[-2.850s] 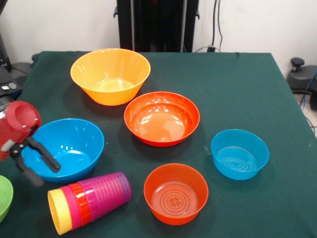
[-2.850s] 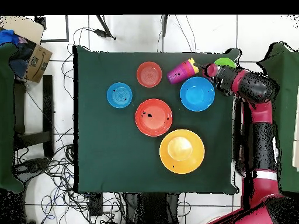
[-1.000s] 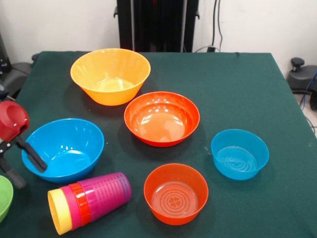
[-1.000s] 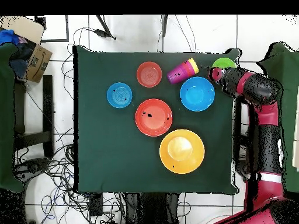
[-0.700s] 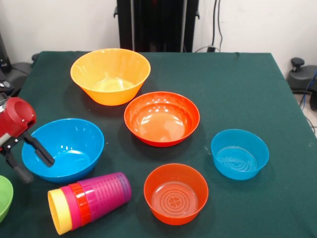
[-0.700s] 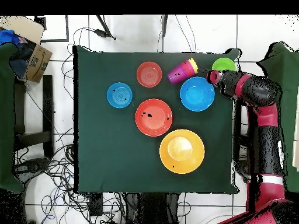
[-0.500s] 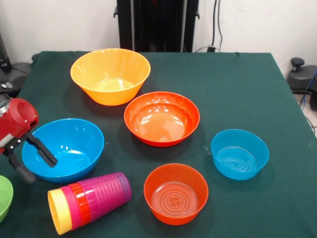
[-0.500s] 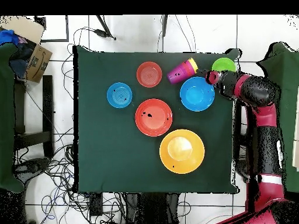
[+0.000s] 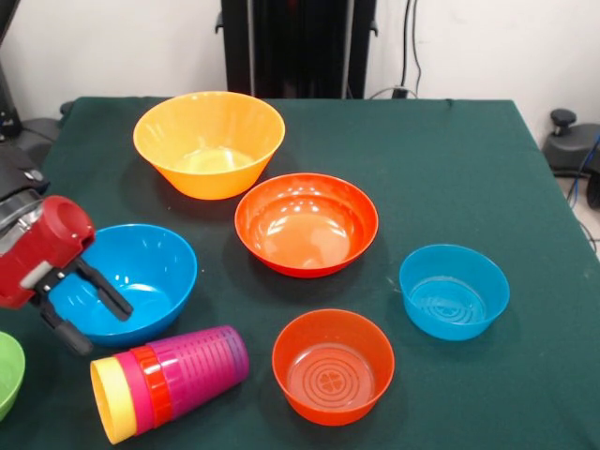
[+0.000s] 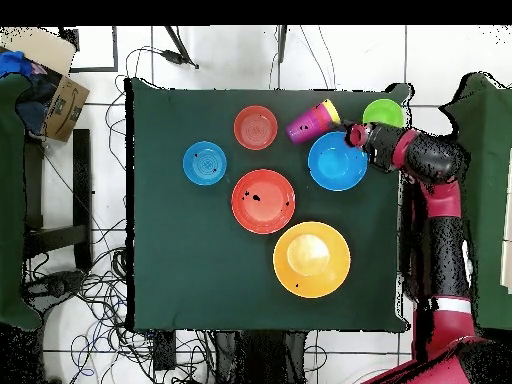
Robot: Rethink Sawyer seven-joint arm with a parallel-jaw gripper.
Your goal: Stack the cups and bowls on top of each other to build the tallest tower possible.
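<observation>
The four cups (image 9: 169, 380) lie nested on their side near the front left: yellow rim to the left, then crimson, orange-red, and the purple base to the right; they also show in the overhead view (image 10: 312, 121). My gripper (image 9: 101, 328) is open and empty. It hangs tilted over the near left rim of the large blue bowl (image 9: 141, 272), just above the cups, and also shows from overhead (image 10: 350, 131). The other bowls stand apart: large orange-yellow (image 9: 208, 141), wide red-orange (image 9: 306, 223), small blue (image 9: 454, 291), small translucent orange (image 9: 333, 366), small green (image 9: 7, 370).
The green cloth table (image 9: 450, 159) ends close on the left, by the green bowl (image 10: 382, 111). A tall black frame (image 9: 298, 47) stands at the far side. A black stand (image 9: 572, 141) is off the right edge.
My gripper drew back to the left edge, then came right and down over the blue bowl's near rim, close to the cups. Cups and bowls have not moved.
</observation>
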